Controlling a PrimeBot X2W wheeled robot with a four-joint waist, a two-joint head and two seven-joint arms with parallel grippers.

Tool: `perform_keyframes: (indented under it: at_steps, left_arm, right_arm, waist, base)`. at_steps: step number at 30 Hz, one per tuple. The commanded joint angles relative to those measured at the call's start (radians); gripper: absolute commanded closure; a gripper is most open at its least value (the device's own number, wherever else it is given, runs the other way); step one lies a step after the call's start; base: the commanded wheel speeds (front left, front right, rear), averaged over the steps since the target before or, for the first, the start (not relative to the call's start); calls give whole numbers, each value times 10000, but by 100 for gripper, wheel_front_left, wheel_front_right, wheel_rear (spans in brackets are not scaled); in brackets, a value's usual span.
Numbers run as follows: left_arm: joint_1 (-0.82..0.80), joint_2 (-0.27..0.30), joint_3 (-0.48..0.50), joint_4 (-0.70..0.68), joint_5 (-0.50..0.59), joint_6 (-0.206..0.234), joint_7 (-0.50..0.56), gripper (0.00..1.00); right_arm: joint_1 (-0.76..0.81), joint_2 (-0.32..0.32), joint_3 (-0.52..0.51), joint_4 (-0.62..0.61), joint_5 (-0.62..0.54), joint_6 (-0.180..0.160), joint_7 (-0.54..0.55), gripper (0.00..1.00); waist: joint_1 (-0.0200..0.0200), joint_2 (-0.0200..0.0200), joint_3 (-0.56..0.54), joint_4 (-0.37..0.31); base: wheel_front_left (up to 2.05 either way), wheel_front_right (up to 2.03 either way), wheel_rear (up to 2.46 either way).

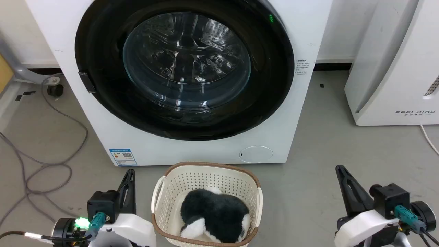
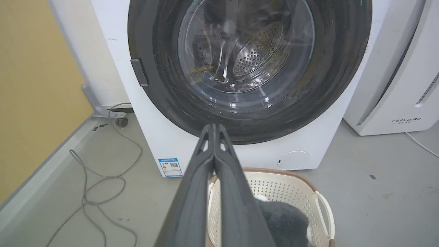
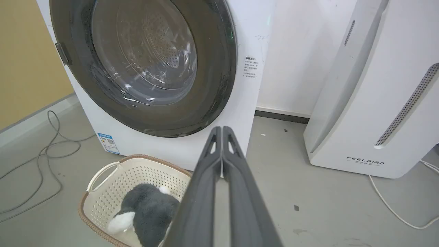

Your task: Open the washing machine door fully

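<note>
Sitting on the grey floor [image 1: 308, 154] just in front of the washing machine [image 1: 192, 151], a cream perforated basket [image 1: 205, 178] with a brown rim holds a black-and-white plush toy [image 1: 212, 212]. The washing machine door [image 1: 271, 85] lies shut flat against the white front.

The left claw [image 2: 213, 127] is clenched on nothing, its fingers pressed together and aimed at the door's lower rim, apart from it. The right claw [image 3: 222, 129], likewise clenched and empty, aims at the washer's lower right corner, beside the door. From the head both sit low, flanking the basket.

The left wrist view brings out the perforated drum [image 2: 260, 51] behind the glass, a dark tab [image 2: 139, 72] on the door's left edge and a yellow wall [image 2: 34, 85]. The right wrist view takes in the white FEELBIRD appliance [image 3: 377, 103] and a printed label [image 3: 250, 67]. The head view catches a green light [image 1: 271, 18] on the upper rim.
</note>
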Motion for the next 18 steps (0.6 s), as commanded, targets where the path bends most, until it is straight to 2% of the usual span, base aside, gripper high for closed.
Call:
perform_keyframes:
  at_steps: [1,10,11,18]
  left_arm:
    - [-76,3,18,-47,26,-43,5,100]
    - [-76,3,18,-47,26,-43,5,100]
    - [0,0,1,0,-1,-1,-1,0]
    - [-34,1,-68,92,-51,-39,-107,0]
  right_arm:
    - [72,7,-24,-43,-78,6,7,100]
    - [72,7,-24,-43,-78,6,7,100]
    - [1,0,-1,0,1,0,-1,0]
    - [36,0,-7,66,49,0,-107,0]
  waist:
    - [0,0,0,0]
    - [0,0,0,0]
    - [0,0,0,0]
    - [0,0,1,-11]
  base:
    - [0,0,0]
    - [0,0,0]
    - [0,0,0]
    - [0,0,0]
